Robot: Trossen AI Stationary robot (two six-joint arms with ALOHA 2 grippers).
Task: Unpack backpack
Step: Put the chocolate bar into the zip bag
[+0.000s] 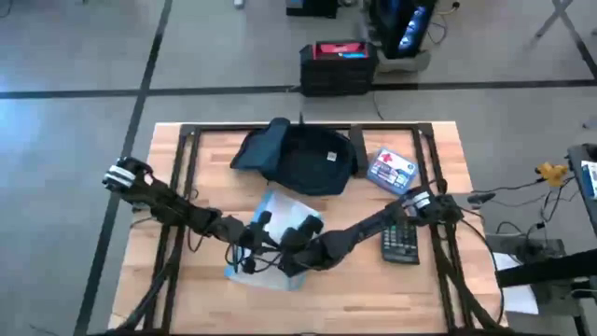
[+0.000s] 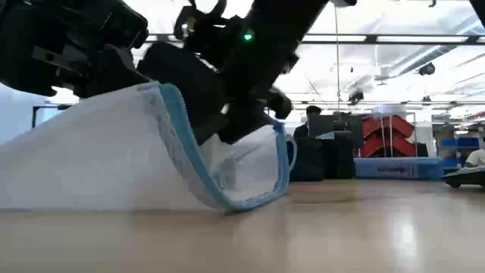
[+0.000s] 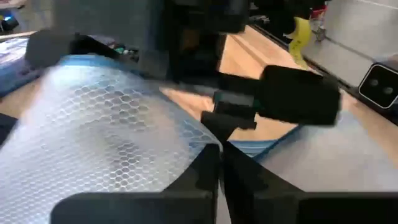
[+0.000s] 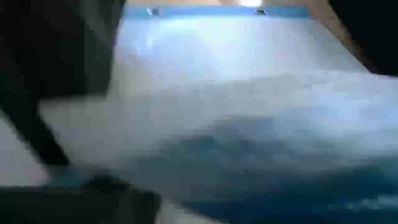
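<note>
one backpack (image 1: 303, 159), one clear pouch (image 1: 270, 238) (blue-edged), one small box (image 1: 391, 169), one remote (image 1: 401, 240)

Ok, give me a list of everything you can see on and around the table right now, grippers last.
backpack: one, dark navy, far middle of the table, lying flat.
pouch: one, clear mesh with blue edging, near middle, between both grippers, one edge lifted.
box: one, blue and white with red, right of the backpack.
remote: one, black, right side of the table.
crate: one, black, on the floor beyond the table.
table: one, light wood.
left gripper: shut on the pouch edge.
right gripper: at the pouch, fingers hidden.
</note>
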